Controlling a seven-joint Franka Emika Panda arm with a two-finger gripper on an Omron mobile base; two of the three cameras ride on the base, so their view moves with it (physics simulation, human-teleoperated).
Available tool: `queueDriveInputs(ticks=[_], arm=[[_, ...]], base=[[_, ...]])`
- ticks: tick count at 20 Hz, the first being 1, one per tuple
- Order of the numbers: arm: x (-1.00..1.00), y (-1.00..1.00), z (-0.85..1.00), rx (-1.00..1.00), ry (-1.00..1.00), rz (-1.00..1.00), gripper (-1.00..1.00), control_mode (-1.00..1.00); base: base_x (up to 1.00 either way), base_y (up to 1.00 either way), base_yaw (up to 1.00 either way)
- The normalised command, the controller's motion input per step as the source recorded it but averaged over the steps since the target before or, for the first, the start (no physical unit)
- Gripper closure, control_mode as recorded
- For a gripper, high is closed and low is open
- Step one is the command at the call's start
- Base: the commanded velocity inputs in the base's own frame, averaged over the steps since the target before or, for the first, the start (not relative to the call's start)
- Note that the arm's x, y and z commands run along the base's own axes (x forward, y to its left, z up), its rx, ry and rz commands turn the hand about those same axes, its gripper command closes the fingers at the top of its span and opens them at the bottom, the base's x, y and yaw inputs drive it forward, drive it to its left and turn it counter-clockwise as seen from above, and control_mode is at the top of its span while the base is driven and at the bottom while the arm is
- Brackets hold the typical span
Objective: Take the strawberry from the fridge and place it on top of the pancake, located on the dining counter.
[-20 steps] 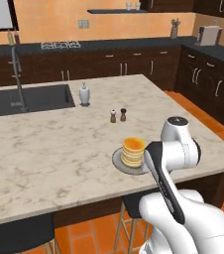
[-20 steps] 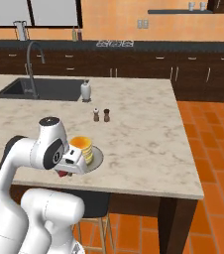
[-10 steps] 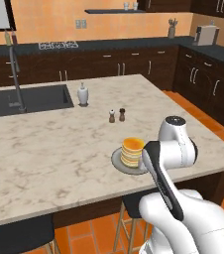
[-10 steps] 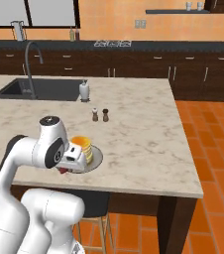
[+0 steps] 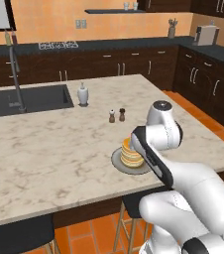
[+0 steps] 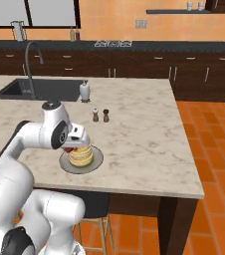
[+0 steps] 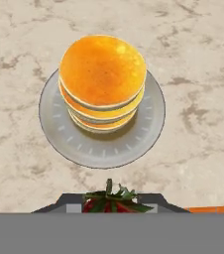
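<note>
Carry | I hold gripper (image 6: 75, 146) clamped on strawberry (image 7: 110, 202), just beside pancake (image 7: 103, 70) | not yet centred over it for the drop

dining counter (image 5: 59, 154) | on it: plate (image 5: 119, 159), shakers (image 5: 117, 115), dispenser bottle (image 5: 83, 94)

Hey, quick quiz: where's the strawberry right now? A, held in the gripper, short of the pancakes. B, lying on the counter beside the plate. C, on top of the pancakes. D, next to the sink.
A: the hand view shows the strawberry pinched in the shut gripper, short of the bare-topped pancakes on their plate.
</note>
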Motion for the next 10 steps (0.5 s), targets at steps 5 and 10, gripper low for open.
queueDriveInputs(ticks=[5, 10], arm=[[1.0, 0.0, 0.28, 0.0, 0.0, 0.04, 1.0, -1.0], [1.0, 0.0, -0.4, 0.01, 0.0, 0.09, 1.0, -1.0]], base=[[0.0, 0.0, 0.0], [0.0, 0.0, 0.0]])
